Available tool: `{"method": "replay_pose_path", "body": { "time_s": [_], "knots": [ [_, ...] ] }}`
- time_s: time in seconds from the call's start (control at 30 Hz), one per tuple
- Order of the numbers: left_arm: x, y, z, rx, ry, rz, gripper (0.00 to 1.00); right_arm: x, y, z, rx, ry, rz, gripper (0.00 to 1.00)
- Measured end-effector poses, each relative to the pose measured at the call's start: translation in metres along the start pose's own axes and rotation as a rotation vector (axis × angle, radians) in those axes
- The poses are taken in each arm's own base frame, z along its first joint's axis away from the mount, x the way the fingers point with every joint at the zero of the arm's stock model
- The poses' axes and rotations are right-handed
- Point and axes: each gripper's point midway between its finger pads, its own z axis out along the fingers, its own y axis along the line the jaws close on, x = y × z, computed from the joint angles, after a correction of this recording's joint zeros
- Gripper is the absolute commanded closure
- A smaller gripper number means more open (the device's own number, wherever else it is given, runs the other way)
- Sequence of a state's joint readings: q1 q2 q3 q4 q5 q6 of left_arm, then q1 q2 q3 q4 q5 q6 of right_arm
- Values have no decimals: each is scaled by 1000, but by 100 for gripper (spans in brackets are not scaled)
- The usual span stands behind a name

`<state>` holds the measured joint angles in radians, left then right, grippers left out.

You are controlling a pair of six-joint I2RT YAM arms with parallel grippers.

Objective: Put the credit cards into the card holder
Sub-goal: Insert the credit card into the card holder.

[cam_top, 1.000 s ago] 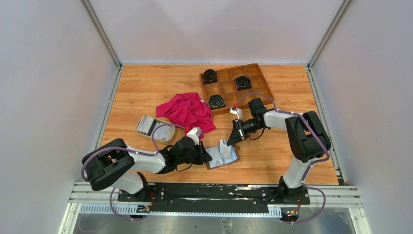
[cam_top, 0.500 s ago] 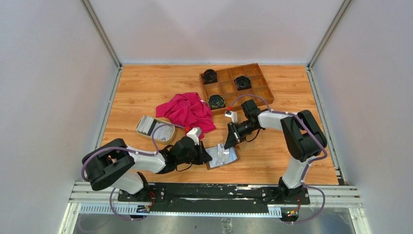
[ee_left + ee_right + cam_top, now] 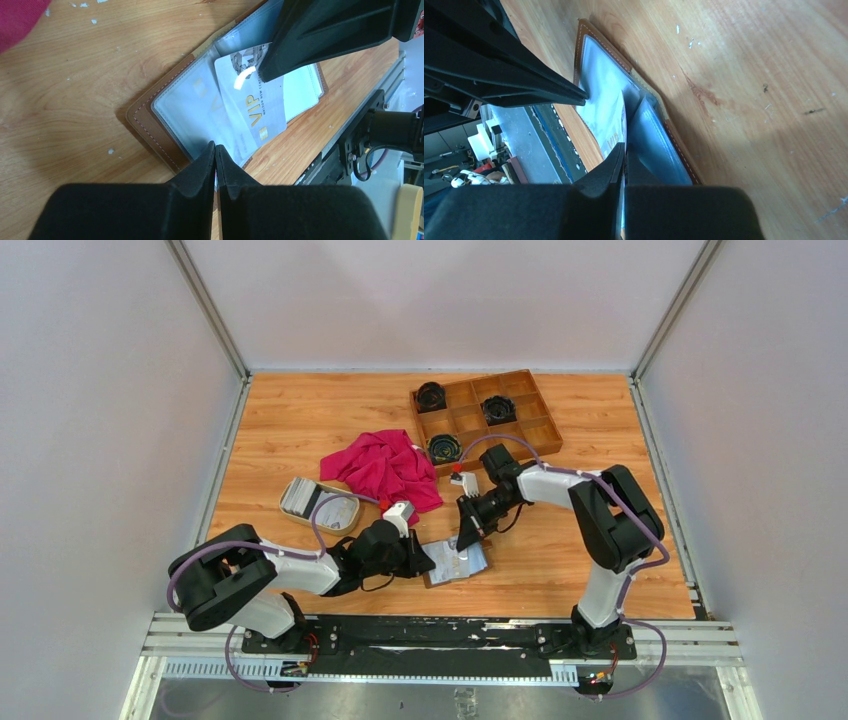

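Holder (image 3: 455, 562) spread open near the table's (image 3: 560, 570) front edge, between both arms. Left gripper (image 3: 215, 146), jaws together, apparently pinches its near edge; right gripper (image 3: 625, 146) clamps a VIP card (image 3: 252, 110) tilted over the clear pockets.

The left arm (image 3: 295, 572) and right arm (image 3: 555, 483) have glossy white shells between black joints, with lilac cables (image 3: 655, 530) looping alongside. They share a black bolted base plate (image 3: 440, 633). Their matte black fingers (image 3: 192, 175) are wedge-shaped.

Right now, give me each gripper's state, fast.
Left gripper: closed, tips at the edge of the card holder; whether it pinches it cannot be told.
Right gripper: closed on the VIP credit card.
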<state>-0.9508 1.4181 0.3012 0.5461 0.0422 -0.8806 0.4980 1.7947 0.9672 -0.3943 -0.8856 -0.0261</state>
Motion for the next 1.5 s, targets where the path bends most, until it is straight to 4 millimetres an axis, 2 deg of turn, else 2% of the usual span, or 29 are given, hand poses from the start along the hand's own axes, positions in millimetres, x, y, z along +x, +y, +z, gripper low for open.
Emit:
{"method": "replay_pose_path", "body": {
  "time_s": [0.47,0.9,1.2,1.5],
  "knots": [
    [1,1,-1,2,8,14,92,-3,0,13,39,67,80,100],
    [-1,5,-4,5,-2,6,94,-1,-4,13,137,76,160,100],
    [0,5,-4,5,0,6,94,-4,3,20,144,97,145,100],
    [-1,7,-4,1,0,6,93,-11,7,31,95,137,163,82]
  ]
}}
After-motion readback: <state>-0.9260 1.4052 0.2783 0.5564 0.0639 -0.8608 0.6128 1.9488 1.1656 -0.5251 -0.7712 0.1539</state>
